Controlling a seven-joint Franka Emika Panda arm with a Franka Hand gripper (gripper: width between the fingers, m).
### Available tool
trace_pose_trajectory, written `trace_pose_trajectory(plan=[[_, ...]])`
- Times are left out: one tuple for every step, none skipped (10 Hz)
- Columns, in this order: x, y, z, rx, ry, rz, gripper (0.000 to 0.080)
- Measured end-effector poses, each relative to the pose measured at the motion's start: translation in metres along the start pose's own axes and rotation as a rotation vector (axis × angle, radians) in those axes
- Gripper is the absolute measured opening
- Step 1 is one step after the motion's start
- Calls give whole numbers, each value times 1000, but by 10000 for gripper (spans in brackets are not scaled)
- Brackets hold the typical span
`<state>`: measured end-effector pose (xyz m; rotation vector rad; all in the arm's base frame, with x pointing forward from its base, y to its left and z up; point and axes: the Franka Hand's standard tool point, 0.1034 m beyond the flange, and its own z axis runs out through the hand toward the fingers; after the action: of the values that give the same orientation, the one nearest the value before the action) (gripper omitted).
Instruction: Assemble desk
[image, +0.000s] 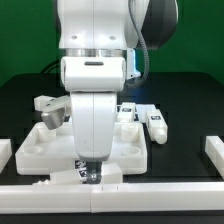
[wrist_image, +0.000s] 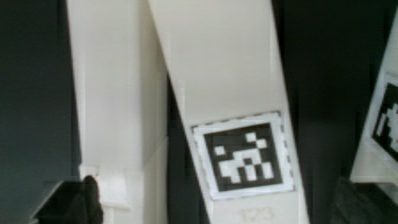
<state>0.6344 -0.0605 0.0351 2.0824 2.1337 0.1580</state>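
The desk panel (image: 40, 150) is showing plain white; the leg (wrist_image: 214, 80) is showing white and carrying a square tag (wrist_image: 240, 155) with a blocky black-and-white pattern; the tabletop (image: 190, 115) is presenting matte black; the backdrop (image: 20, 40) is showing green; the robot arm (image: 95, 110) is appearing white.

Single arm (image: 100, 30) in centre of exterior view, white wrist section (image: 92, 110) vertical, gripper (image: 88, 172) pointing straight down, held low — jaws spread most of the way, two dark fingertips showing at wrist-view bottom corners
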Motion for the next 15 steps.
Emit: trace_pose_trajectory(plan=[[0,0,0,0,0,0,648],[1,4,0,6,0,-3,648],[0,3,3,9,0,-10,648],[-1,1,6,14,1,-16,648],[-1,-1,9,13,2,-16,648],[1,-3,10,-8,4,-9,648],[2,-3,11,-32,6,-3,648],[5,-4,11,-52,8,12,648],[8,-7,11,-66,11,20,648],[9,-8,11,-76,13,22,648],[10,-9,11,-89,15,21,648],[11,-9,12,-97,15,20,648],[12,-8,12,-102,16,20,648],[15,-7,12,-107,18,28,648],[18,-6,10,-109,21,56,648]])
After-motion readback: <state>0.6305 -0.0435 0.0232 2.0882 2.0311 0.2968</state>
